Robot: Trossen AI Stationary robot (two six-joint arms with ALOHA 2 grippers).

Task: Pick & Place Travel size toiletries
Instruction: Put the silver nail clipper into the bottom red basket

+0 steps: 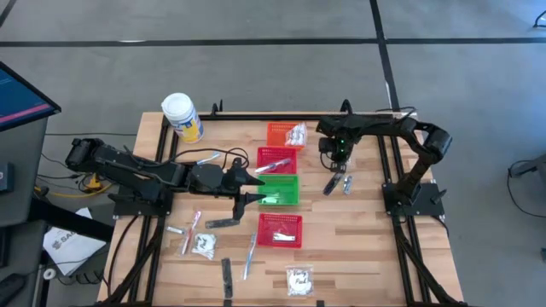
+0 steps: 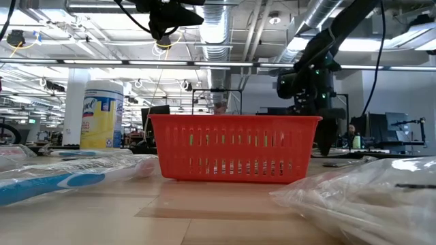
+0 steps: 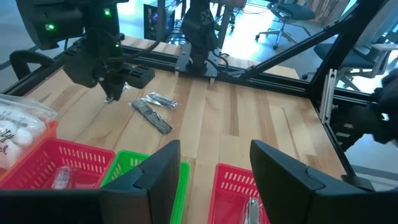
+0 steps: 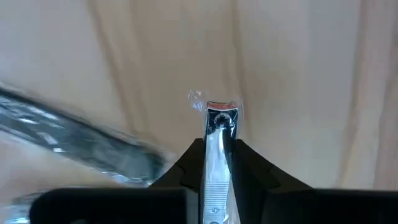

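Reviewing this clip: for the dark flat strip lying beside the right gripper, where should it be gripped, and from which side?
Grip the dark flat strip across its narrow width near mid-length, from straight above: it lies flat on the table, long and thin, with bare wood along both long edges.

- Both arms: matte black, boxy link segments, rounded joint housings.
- Left arm [image 1: 136,169]: black cables trailing off base, yellow connector nearby at 9 o'clock.
- Right arm [image 1: 401,141]: green status LED on wrist, black base plate w/ bolts.
- Left gripper fingers [image 3: 155,180]: dark, flat, angular plastic pads.
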